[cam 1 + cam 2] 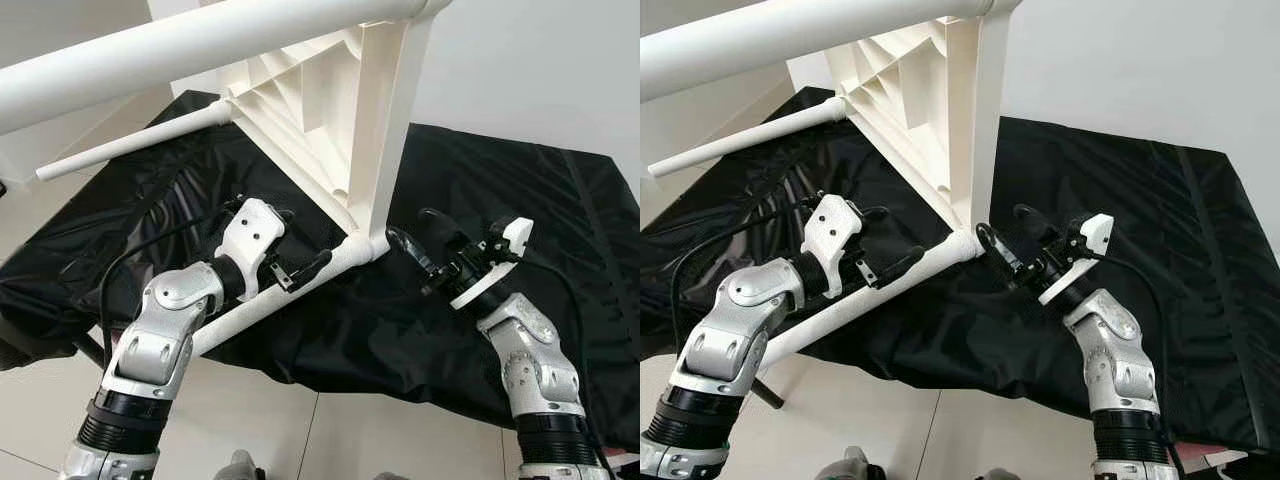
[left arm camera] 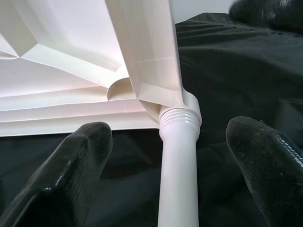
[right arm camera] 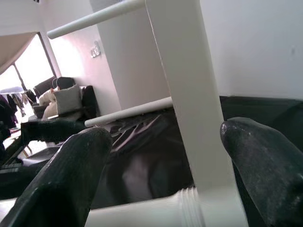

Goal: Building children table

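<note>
A white plastic children's table lies tipped on a black cloth (image 1: 530,190), its ribbed underside (image 1: 305,110) facing me. One white leg (image 1: 265,300) runs from the lower corner socket (image 1: 362,245) towards me, and its threaded end (image 2: 179,116) sits in that socket. My left gripper (image 1: 318,262) is open around this leg, a finger (image 2: 71,165) on each side with gaps showing. My right gripper (image 1: 412,230) is open just right of the same corner, and the table's upright edge (image 3: 189,94) stands beyond its fingertips (image 3: 265,161).
Another leg (image 1: 130,147) sticks out to the left over the cloth, and a third (image 1: 180,50) crosses the top of the view close to my head. Pale floor tiles (image 1: 300,430) lie in front of the cloth. A sofa with cushions (image 3: 66,97) stands far off.
</note>
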Available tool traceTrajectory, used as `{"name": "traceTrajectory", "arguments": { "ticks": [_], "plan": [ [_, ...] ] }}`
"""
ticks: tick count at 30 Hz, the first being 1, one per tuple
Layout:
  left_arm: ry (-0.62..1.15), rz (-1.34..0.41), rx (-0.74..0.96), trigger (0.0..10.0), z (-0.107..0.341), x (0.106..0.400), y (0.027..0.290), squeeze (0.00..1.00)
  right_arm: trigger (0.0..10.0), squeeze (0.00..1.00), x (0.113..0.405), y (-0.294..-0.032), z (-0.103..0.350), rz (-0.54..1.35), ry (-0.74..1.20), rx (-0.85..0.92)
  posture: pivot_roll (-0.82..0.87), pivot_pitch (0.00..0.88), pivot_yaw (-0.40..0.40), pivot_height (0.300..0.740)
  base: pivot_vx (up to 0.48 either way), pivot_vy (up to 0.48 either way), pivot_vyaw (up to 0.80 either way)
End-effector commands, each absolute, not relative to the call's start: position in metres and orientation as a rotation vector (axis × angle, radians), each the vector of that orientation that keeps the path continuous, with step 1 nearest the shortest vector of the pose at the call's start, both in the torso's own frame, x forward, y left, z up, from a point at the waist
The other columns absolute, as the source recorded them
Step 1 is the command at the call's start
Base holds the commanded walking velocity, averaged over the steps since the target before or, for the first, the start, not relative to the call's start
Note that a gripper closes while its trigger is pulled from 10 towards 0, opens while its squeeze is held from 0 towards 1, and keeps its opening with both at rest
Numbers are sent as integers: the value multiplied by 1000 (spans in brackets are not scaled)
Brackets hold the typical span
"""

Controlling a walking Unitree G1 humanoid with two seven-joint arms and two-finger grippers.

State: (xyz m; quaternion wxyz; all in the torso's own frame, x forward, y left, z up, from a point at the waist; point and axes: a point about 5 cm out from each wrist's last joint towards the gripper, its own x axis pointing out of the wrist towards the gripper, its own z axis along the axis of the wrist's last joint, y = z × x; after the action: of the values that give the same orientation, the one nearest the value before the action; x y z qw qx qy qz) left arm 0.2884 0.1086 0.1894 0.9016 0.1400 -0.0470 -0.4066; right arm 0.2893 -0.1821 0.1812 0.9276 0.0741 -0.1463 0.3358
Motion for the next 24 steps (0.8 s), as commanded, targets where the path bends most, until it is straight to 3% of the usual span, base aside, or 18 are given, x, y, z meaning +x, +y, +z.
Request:
{"name": "traceTrajectory", "arguments": {
  "ticks": [1,24],
  "plan": [
    [-99,-695,295,10000,190,292,116,0,10000,0,297,-185,189,684,-325,124,24,0,-27,740,0,0,0],
    [-119,-673,281,10000,196,285,112,0,10000,0,354,-155,224,705,-404,48,79,0,-68,740,0,0,0]
  ]
}}
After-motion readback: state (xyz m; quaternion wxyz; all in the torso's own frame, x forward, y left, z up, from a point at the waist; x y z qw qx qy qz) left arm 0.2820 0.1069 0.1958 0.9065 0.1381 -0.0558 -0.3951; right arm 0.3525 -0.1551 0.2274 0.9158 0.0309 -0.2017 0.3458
